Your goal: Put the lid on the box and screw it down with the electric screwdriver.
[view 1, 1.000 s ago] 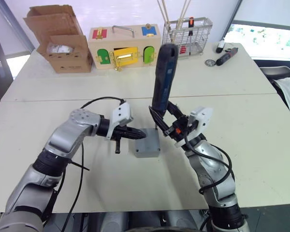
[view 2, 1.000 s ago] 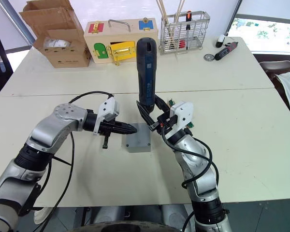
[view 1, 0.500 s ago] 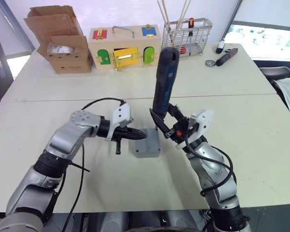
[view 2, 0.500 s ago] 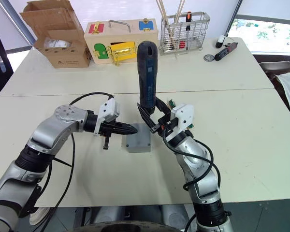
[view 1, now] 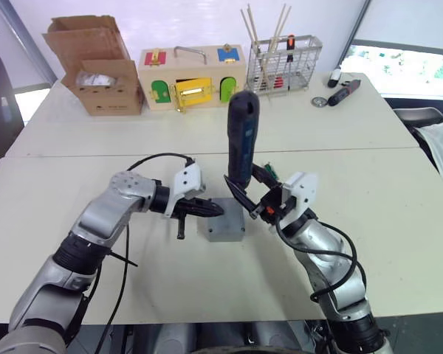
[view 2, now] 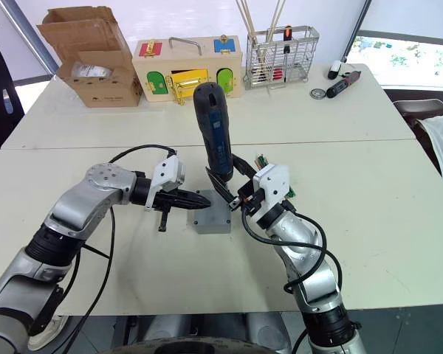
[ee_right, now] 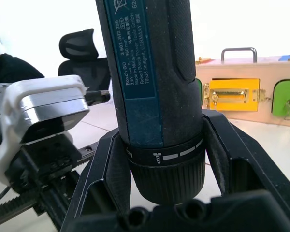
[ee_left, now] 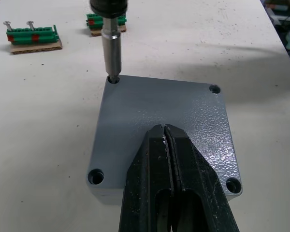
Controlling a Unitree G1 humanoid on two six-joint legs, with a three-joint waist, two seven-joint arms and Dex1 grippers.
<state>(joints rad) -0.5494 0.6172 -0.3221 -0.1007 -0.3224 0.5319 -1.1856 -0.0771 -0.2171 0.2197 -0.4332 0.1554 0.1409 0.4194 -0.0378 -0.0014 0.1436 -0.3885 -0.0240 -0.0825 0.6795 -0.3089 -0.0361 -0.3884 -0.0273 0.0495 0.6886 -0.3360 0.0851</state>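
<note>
Right gripper point(view 2: 232, 193) clenched around lower barrel of electric screwdriver point(view 2: 210, 129). Long axis near upright, top tilted slightly off vertical, bit pointing down into 1 corner screw hole of lid point(ee_left: 162, 125). Lid seated flush on box point(view 2: 211, 218). Left gripper point(view 2: 196, 199) closed empty, 2 fingers point(ee_left: 154, 179) pressed together, tips resting on lid.
</note>
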